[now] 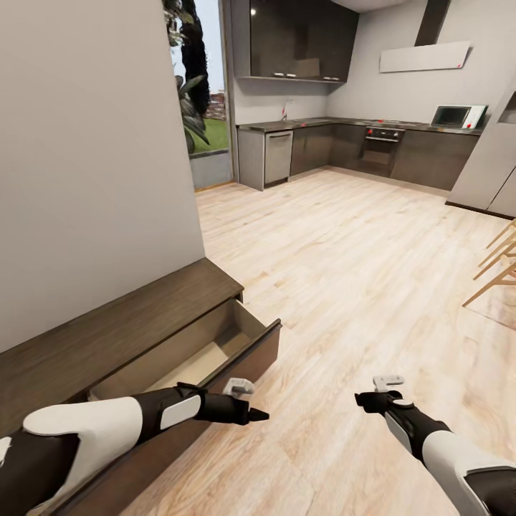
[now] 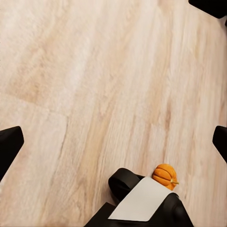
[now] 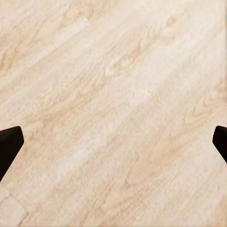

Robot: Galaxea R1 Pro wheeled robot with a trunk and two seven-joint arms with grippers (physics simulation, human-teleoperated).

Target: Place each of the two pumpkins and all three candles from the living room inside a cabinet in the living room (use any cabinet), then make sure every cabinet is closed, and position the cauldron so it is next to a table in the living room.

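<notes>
Standing open against the grey wall [image 1: 93, 158]: the drawer [image 1: 215, 351] of the low dark-brown cabinet [image 1: 107, 322], pulled out over the pale wood floor [image 1: 344, 272], its light interior showing nothing inside from the head view. Hanging just beside that open drawer's front panel, over the floor: the left gripper [image 1: 252, 408], fingers spread wide and released, gripping nothing, with both dark fingertips [image 2: 9, 144] sitting at opposite edges of the left wrist view and bare planks between them. Lying on the floor in that same wrist view, well apart from the fingertips and touching or just beside a black and pale-grey part of the robot [image 2: 142, 201]: one small orange ribbed pumpkin [image 2: 164, 176] with a short stem; how far off from the cabinet, impossible to tell. Hovering farther from the cabinet, out over open floor: the right gripper [image 1: 367, 401], likewise spread and released, its two dark fingertips [image 3: 9, 146] at the edges of the right wrist view with plain planks between. Running along the far wall, well beyond the cabinet: grey kitchen units [image 1: 358, 147] with an oven [image 1: 380, 147], a microwave [image 1: 453, 116] on the counter, dark upper cupboards [image 1: 301, 39]. Showing past the cabinet's far end: a tall window [image 1: 201, 86] with greenery outside. Poking in well apart from the cabinet, across the floor: pale wooden chair legs [image 1: 494, 269].
</notes>
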